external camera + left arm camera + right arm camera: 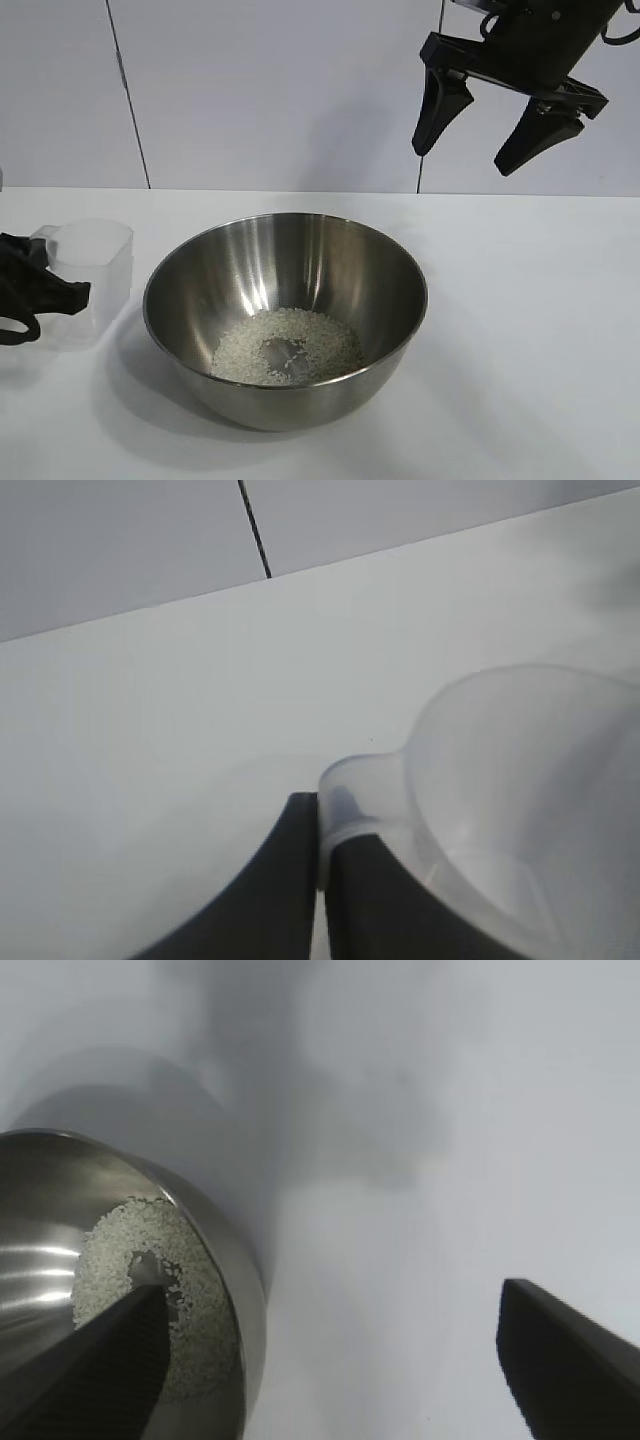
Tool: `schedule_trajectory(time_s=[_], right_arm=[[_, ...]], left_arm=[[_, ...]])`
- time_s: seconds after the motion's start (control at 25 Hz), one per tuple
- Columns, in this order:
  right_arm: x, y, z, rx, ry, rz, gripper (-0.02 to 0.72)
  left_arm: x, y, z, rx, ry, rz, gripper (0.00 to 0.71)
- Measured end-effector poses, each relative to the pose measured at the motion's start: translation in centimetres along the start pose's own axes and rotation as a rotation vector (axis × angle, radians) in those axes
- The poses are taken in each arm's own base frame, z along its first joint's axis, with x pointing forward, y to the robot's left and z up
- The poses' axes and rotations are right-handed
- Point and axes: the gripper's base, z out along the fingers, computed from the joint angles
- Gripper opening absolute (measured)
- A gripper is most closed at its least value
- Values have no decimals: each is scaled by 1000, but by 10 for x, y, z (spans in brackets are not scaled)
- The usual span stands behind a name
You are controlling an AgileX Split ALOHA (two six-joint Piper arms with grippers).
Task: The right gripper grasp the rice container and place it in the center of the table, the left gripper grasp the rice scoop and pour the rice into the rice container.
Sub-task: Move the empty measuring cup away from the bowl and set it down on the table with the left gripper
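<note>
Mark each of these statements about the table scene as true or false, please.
1. The rice lies inside the rice container. True.
2. The right gripper holds the bowl's rim. False: it hangs open above the table, holding nothing.
3. The left gripper is shut on the rice scoop by its tab handle. True.
4. The scoop is full of rice. False: it looks empty.
5. The scoop stands right of the bowl in the exterior view. False: left.
</note>
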Motion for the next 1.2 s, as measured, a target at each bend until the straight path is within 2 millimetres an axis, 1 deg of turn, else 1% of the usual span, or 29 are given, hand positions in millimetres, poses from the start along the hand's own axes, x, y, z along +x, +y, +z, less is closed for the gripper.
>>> schedule_trajectory(time_s=[0.12, 0.32, 0.4, 0.6, 0.64, 0.72, 0.84, 0.92, 1.04, 1.2], right_arm=[[0, 0, 0, 0, 0, 0, 610], [0, 0, 0, 0, 0, 0, 610], [0, 0, 0, 0, 0, 0, 610], [0, 0, 0, 0, 0, -2, 610], [0, 0, 0, 0, 0, -2, 610], [0, 0, 0, 0, 0, -2, 610], [0, 0, 0, 0, 0, -2, 610], [0, 0, 0, 0, 0, -2, 610], [0, 0, 0, 0, 0, -3, 610], [0, 0, 0, 0, 0, -3, 610]], left_arm=[[3, -3, 5, 23, 6, 8, 8], [3, -4, 6, 30, 4, 11, 10], [5, -6, 6, 44, 8, 18, 27], [13, -10, 6, 84, 32, 33, 138], [13, -10, 5, 84, 34, 33, 171], [13, -10, 5, 84, 35, 33, 261], [14, -10, 4, 85, 38, 33, 446], [16, -10, 2, 85, 46, 30, 522], [21, -10, -4, 90, 73, 34, 558], [30, -9, -16, 95, 120, 35, 570]])
